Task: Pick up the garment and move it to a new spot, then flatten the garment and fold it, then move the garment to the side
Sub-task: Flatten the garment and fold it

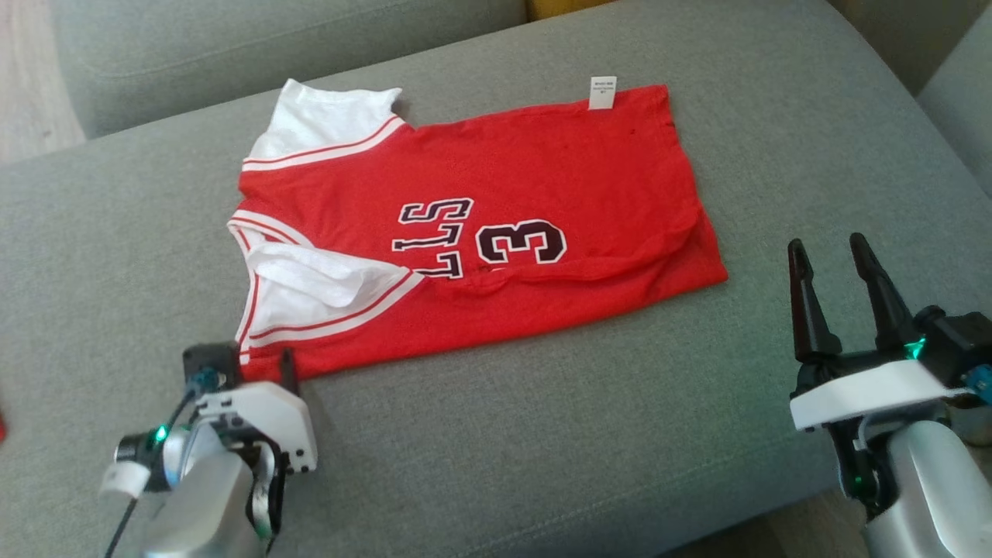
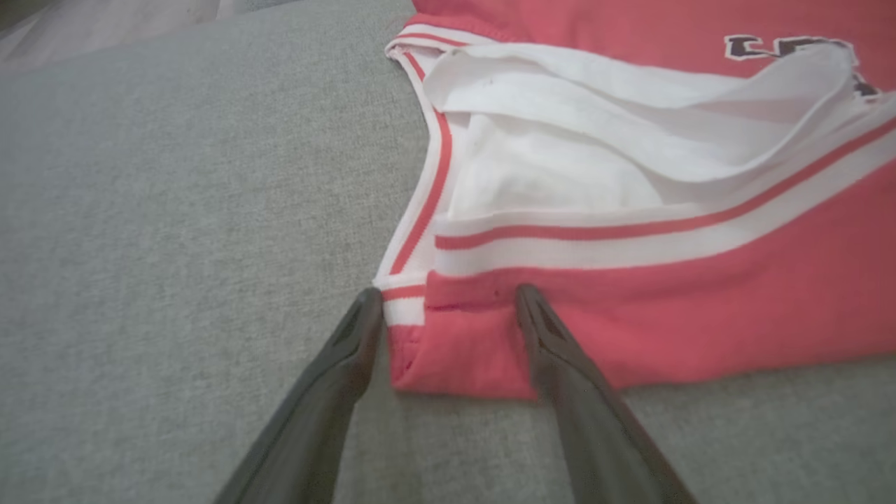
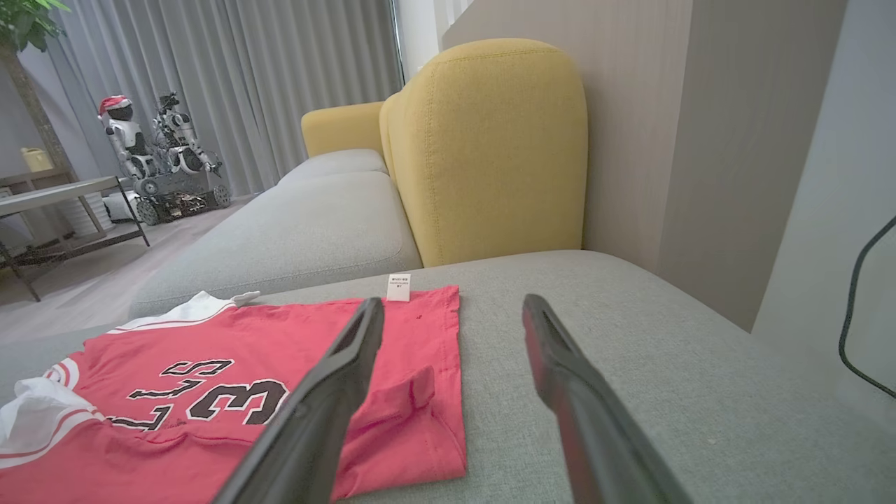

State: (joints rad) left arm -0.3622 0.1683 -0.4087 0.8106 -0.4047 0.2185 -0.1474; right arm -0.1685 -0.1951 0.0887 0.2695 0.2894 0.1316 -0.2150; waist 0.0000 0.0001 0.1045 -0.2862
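The jersey point(image 1: 480, 232) lies mid-frame on the cushion point(image 1: 542, 434), its lower-left corner straddled by the unclenched left gripper point(image 2: 448, 292), which should bite well past the hem, while the right gripper point(image 1: 828, 242) hangs released and empty, lower right.

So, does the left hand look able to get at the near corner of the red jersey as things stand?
Probably yes. The left hand is open, its fingers straddling the near corner of the jersey, which lies flat on the grey cushion with nothing over it.
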